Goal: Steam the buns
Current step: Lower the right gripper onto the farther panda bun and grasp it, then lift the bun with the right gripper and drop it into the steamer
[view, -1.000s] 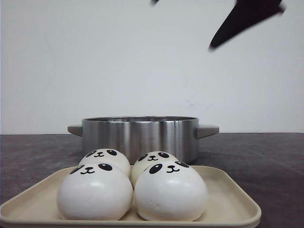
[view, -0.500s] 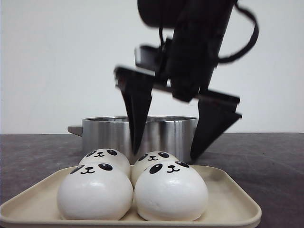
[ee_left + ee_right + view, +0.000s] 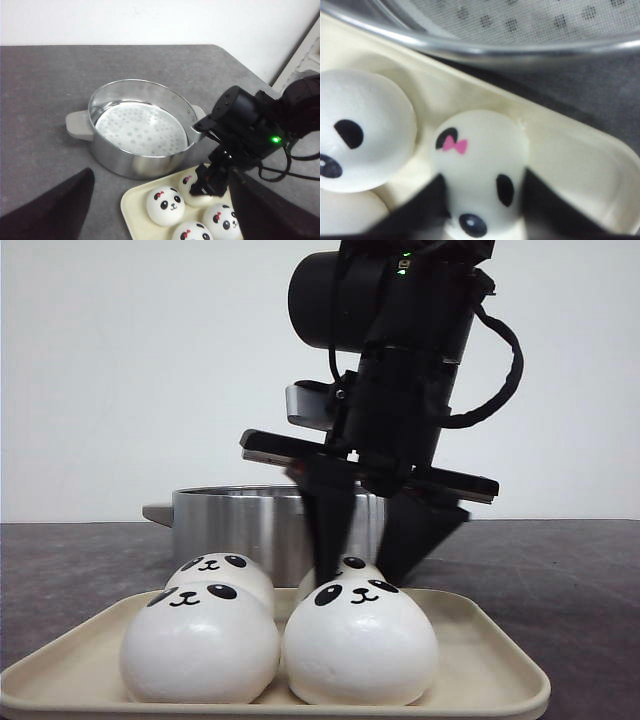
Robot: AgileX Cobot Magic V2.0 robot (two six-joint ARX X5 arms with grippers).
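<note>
Grey stone-patterned table point(image 3: 560, 570) runs back to a plain white wall, and on it sit a steel steamer pot point(image 3: 140, 127) and, nearer the front camera, a cream tray point(image 3: 480, 660) carrying the four panda buns.

The relation that counts is this: my right gripper point(image 3: 372, 562) hangs straight down over the tray's back row, and the rear right bun point(image 3: 479, 167) lies directly between its two dark fingers point(image 3: 420, 212), one on each flank. The fingers are apart, straddling the bun; in the right wrist view they sit close against its sides, but I cannot tell whether they already press it. The bun is a round dome with no long axis to speak of, so the angle of approach matters little; what matters is that the neighbouring rear left bun point(image 3: 222, 570) is just beside it and the front right bun point(image 3: 360, 640) sits right before it.

My left gripper point(image 3: 160, 210) is held high and back, well apart from the tray, its fingers wide, merely looking on. The right arm is plainly the nearer one.

I judge the pot lies just beyond the tray, its perforated insert point(image 3: 140, 130) bare, so the carry after closing should be short: up, forward, and down.
</note>
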